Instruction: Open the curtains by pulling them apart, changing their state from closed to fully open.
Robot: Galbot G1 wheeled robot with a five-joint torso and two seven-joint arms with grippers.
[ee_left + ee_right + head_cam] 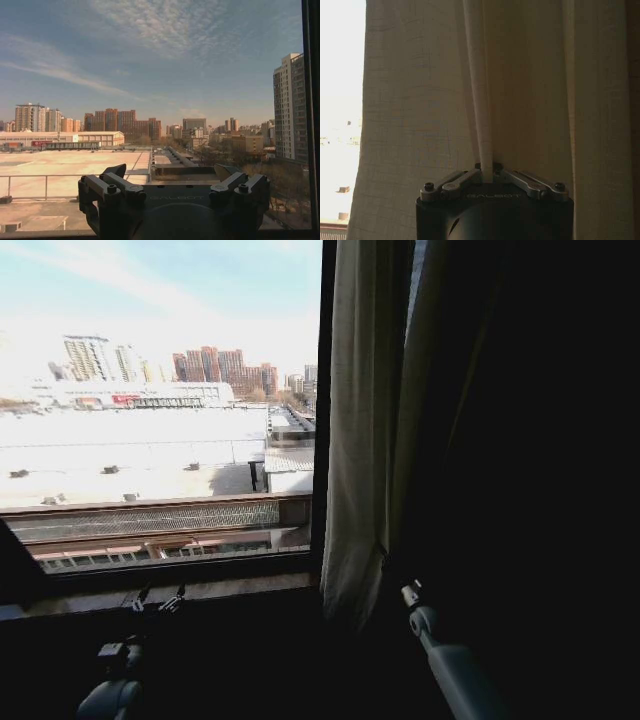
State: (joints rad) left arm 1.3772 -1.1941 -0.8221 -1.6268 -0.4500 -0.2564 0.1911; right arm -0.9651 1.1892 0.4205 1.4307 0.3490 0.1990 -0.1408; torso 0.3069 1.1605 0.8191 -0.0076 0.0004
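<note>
One curtain [360, 440], a cream sheer panel with vertical pleats, hangs bunched just right of the bare window pane. In the right wrist view the same curtain [420, 100] hangs close in front. My right gripper [487, 173] is shut on one narrow pleat of it. In the head view that right gripper [392, 568] sits low at the curtain's right edge, near the hem. My left gripper [157, 600] is low at the window sill, away from the fabric. In the left wrist view the left gripper [172, 175] stands open, facing the glass with nothing between its fingers.
A black window frame bar [325, 390] stands just left of the curtain, and the frame [311, 115] shows beside the left gripper. The sill [230, 588] runs below the glass. Rooftops and city buildings lie outside. Right of the curtain the room is dark.
</note>
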